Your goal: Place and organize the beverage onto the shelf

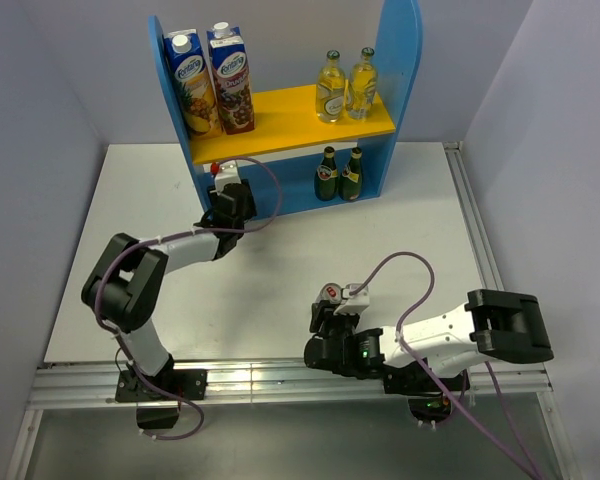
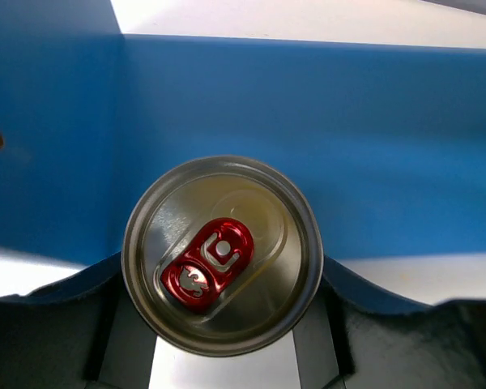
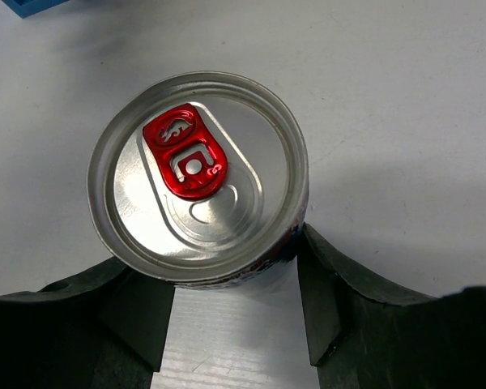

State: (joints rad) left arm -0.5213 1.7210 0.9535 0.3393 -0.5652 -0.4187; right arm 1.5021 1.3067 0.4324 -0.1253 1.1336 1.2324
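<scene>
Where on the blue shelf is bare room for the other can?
Lower level: the gap between the left fingers' silver red-topped can and the dark green glass bottles. Yellow upper board: the middle, between blue juice cartons and clear yellowish bottles. Right ends are crowded.

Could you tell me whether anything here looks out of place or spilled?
Nothing stands out. The cartons, yellowish bottles and green bottles stand upright on the shelf, no spill shows, and the left can in the left pincer and right can in the right pincer look intact.
</scene>
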